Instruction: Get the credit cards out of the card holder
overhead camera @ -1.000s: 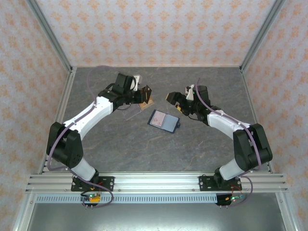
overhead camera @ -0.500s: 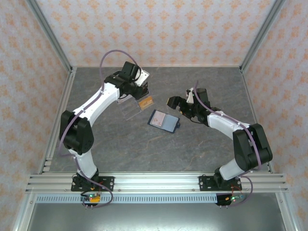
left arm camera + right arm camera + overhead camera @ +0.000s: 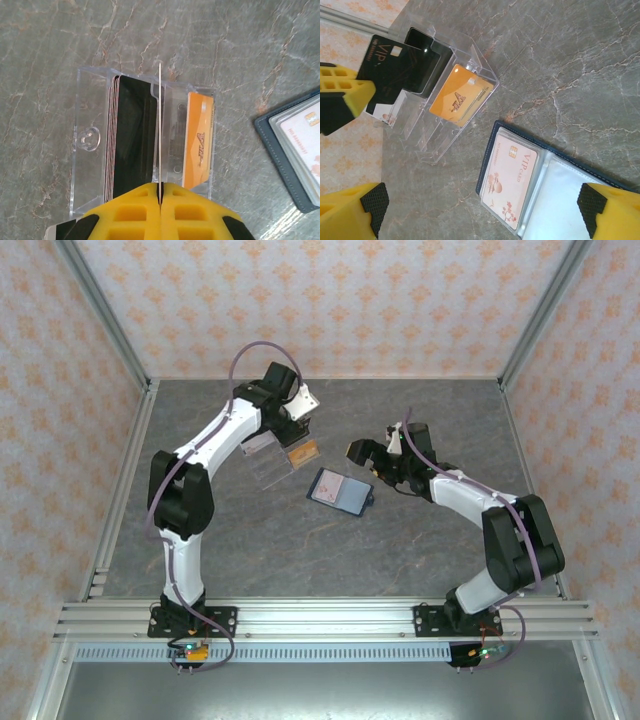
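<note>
left tool [image 3: 161, 190], clamped on an edge-on black card [image 3: 397, 65], hangs straight above the clear stand [image 3: 90, 100]'s middle slot, aligned with it.

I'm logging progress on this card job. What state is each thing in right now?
card holder: open flat, one card inside.
pale VIP card: tucked in a card holder pocket.
black card: gripped above the clear stand.
orange card: standing in the stand's front slot.
black stack: standing in the rear tier.
left end effector: shut on the black card.
right end effector: open, empty.
</note>
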Tool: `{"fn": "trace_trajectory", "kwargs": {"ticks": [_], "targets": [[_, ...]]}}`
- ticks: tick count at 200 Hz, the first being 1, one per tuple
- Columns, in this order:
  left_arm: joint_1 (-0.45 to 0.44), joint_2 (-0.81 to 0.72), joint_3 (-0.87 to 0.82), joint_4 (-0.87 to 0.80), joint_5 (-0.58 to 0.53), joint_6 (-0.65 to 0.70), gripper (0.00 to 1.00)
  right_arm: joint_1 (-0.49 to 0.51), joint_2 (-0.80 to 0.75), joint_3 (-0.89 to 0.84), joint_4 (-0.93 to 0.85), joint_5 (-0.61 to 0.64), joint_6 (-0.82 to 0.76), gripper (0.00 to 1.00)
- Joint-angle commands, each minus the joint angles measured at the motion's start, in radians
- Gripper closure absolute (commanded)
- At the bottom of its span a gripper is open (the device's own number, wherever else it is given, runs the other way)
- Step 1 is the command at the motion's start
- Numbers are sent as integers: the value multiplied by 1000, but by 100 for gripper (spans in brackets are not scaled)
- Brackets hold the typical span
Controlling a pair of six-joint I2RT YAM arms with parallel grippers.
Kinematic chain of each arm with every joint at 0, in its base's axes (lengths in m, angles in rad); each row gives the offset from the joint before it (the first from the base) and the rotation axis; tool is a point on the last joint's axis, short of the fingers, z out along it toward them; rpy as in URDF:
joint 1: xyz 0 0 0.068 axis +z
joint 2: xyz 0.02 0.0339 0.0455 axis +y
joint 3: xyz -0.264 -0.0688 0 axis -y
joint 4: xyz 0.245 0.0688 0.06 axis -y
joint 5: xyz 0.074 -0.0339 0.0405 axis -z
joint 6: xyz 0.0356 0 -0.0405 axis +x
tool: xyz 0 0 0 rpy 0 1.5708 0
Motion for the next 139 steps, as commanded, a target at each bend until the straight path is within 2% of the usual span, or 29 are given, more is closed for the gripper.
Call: {"fn": "trace_trajectory", "kwargs": {"ticks": [1,66,101,139], "targets": [[18,22,62,-57,-5,56,100,2,-2,45,10,-15,4,1],[29,74,124,-63,-6,65,100,17,-12,75,-2,21,23,1],[40,86,121,-56,27,97,100,22,-8,84,-27,22,23,1],[41,91,88,-19,-6,126,100,26,-15,92,-37,24,43,1]]}}
